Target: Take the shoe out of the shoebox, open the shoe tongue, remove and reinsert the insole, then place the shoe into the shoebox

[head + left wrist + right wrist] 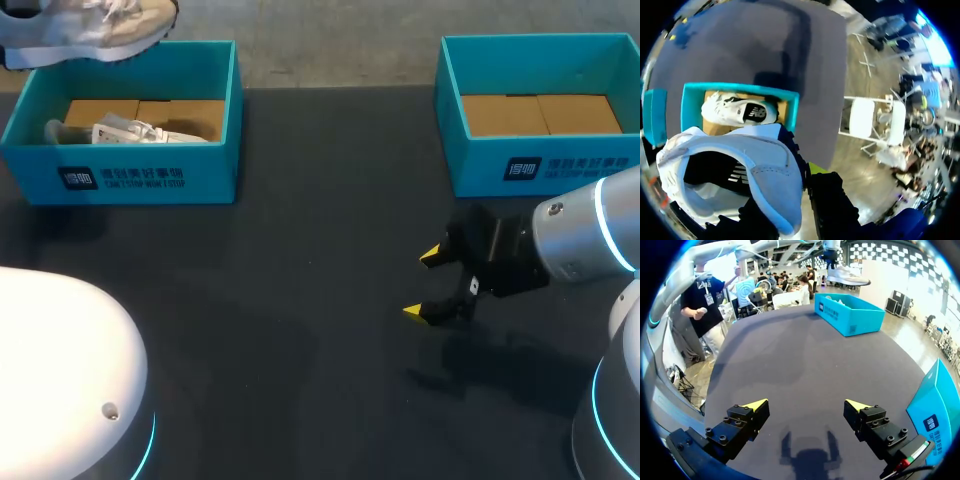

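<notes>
A pale grey shoe (740, 175) hangs in the air over the left teal shoebox (690, 100), with my left gripper (797, 172) shut on its heel collar; one yellow fingertip (815, 167) shows outside the collar, the other is hidden by the shoe. In the head view that shoe (85, 30) is above the box's (130, 170) far rim. A second white shoe (130, 130) lies on its side inside this box. My right gripper (428, 285) hovers open and empty over the dark table, in front of the right teal shoebox (540, 165).
The right shoebox holds only its brown cardboard floor (540, 113). My left arm's white housing (60, 370) fills the near left corner. Dark tabletop (300, 300) lies bare between the two boxes and under my right gripper (807, 405).
</notes>
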Robot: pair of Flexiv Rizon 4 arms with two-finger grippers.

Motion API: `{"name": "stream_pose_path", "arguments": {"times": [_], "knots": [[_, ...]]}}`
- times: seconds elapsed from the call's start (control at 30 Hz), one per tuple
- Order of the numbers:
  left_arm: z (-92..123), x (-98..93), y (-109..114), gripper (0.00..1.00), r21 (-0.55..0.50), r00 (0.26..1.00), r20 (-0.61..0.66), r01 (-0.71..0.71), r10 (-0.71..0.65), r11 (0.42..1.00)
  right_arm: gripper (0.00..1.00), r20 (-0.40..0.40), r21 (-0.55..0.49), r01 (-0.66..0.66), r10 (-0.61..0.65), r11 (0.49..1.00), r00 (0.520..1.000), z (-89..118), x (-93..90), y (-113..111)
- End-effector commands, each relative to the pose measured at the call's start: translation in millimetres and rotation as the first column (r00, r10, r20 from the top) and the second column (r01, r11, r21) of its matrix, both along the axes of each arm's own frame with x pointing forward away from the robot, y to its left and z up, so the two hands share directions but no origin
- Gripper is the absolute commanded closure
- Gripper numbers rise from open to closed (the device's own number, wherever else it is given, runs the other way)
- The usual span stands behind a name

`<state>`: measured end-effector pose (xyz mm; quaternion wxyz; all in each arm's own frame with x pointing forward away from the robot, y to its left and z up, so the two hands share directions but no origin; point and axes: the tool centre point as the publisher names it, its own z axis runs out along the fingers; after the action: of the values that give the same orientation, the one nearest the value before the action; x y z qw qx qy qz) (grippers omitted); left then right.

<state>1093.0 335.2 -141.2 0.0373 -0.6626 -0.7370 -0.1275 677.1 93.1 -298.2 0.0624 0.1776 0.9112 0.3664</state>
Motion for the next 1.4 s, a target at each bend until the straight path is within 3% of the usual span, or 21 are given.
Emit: {"name": "stream_pose_path", "arguments": {"times": [0.03, 0.67, 0.83, 1.4], "knots": [[1, -3.9, 4, 1.00, 0.005, 0.988, -0.011, 0.154, -0.154, 0.988, 0.00, 0.001, -0.002, 0.002, -0.002, 1.000, 1.000, 0, -0.8, 1], [0, -3.7, 3, 1.00, 0.001, 0.988, -0.008, 0.156, -0.156, 0.988, 0.00, 0.001, -0.002, 0.002, -0.002, 1.000, 1.000, 0, -0.8, 1], [-11, 5.4, -1, 1.00, 0.026, 0.987, -0.024, 0.157, -0.156, 0.987, 0.00, 0.001, -0.002, 0.002, -0.002, 1.000, 1.000, 0, -0.8, 1], [-60, 63.9, -4, 1.00, -0.025, 0.984, -0.006, 0.181, -0.181, 0.983, 0.00, 0.001, -0.002, 0.002, -0.002, 1.000, 1.000, 0, -0.8, 1]]}}
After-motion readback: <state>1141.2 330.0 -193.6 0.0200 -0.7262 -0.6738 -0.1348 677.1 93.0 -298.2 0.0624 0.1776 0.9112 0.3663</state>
